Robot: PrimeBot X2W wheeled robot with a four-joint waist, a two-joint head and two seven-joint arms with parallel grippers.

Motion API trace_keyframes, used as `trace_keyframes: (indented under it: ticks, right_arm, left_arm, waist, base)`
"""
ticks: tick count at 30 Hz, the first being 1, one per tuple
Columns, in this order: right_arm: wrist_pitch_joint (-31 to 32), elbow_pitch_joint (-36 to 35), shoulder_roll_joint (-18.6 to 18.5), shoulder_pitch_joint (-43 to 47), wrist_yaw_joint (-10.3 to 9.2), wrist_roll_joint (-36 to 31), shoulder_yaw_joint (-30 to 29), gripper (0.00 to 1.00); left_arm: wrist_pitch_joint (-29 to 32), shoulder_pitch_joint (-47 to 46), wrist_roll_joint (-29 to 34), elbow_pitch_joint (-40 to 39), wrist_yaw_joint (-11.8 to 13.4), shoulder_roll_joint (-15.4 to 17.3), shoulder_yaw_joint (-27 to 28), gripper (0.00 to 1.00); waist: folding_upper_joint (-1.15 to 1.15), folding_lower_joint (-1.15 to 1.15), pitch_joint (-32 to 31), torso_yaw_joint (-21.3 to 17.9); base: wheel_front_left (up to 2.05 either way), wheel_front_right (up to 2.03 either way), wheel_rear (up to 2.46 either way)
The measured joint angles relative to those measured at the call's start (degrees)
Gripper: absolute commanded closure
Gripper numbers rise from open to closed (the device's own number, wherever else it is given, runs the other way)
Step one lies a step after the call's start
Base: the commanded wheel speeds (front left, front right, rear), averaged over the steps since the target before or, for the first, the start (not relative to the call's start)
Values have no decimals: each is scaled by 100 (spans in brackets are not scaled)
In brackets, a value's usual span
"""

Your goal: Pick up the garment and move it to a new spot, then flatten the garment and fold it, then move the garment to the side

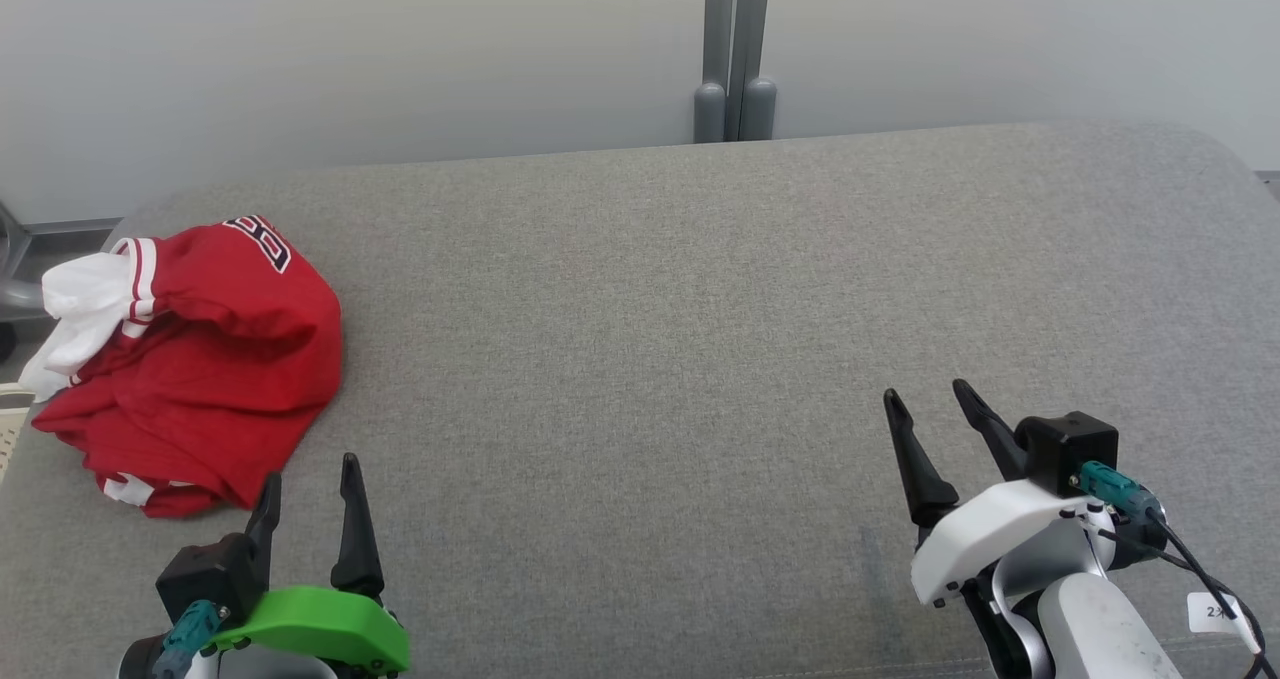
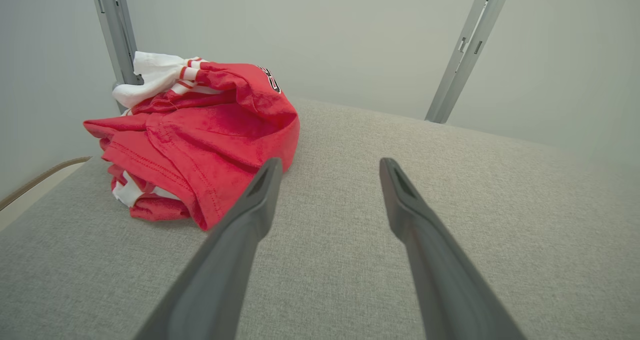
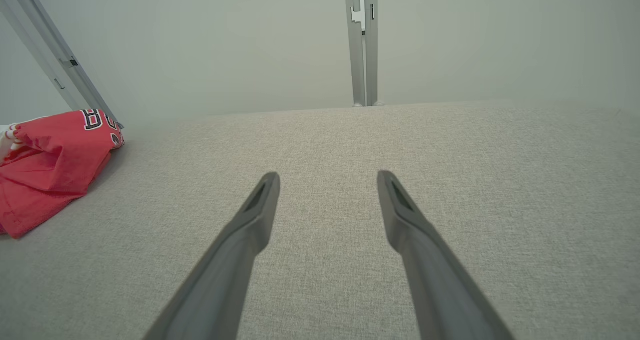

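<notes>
Head view: the crumpled red garment [image 1: 200, 359] lies at the counter's [image 1: 700, 309] left edge, just ahead-left of the released left end effector [image 1: 309, 469]. The right end effector [image 1: 925, 390], also released, sits well apart.
Left wrist view: garment near, leftward.
Right wrist view: garment far left.

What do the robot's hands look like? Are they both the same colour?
No. Each has two long, dark, pointed fingers, a black block and a teal plug. The left gripper has a bright green shell; the right gripper has a white shell, a thin black cable and a small white tag.
</notes>
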Motion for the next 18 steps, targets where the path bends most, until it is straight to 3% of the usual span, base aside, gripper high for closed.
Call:
trace_keyframes:
  ticks: [18]
  right_arm:
    - [-291, -172, -10, 47, 0, -485, 16, 0]
  left_arm:
    - [-51, 207, 581, -333, 157, 107, 103, 0]
  waist:
    - [0, 0, -22, -26]
  base:
    - [0, 0, 0]
